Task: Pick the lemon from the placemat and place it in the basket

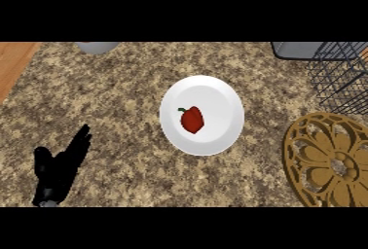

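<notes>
A round golden placemat [327, 165] with a cut-out flower pattern lies at the right edge, partly cut off by the view. No lemon shows on its visible part or anywhere else. A black wire basket [343, 78] stands at the top right, above the placemat. My left hand [61, 168] rests open at the lower left, fingers straight and pointing up, far from both placemat and basket. My right hand is out of view.
A white plate [215, 92] in the middle of the speckled counter holds a red pepper [193, 120]. A grey object [97, 47] sits at the top edge and a grey container [296, 49] beside the basket. Wood [13, 63] borders the counter's top left.
</notes>
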Controlling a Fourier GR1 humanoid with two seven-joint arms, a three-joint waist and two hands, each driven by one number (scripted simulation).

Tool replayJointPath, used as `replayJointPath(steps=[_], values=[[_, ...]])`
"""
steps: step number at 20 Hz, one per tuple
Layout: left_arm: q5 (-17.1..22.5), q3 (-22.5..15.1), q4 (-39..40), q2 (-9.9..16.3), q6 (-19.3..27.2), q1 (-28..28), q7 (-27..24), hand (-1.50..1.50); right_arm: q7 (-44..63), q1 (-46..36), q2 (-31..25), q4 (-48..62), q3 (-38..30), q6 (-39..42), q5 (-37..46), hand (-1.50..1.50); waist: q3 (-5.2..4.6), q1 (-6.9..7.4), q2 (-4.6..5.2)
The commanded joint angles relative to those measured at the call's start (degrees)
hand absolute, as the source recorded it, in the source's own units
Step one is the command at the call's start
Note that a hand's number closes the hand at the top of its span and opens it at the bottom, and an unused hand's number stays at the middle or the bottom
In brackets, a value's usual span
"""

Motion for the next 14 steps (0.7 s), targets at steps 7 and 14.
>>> replayJointPath(steps=[7,14], values=[[-1.53,-1.67,7.37,-2.56,-0.22,2.17,0.71,0.0,-14.6,1.33,-2.83,17.24,-3.89,-3.04,-1.63,1.5,-0.73,-0.32,0.88],[-1.1,-1.53,3.46,-1.15,-1.29,3.18,3.21,0.0,-17.07,2.66,-7.61,23.8,1.6,-9.07,8.02,1.5,-0.73,0.54,1.06]])
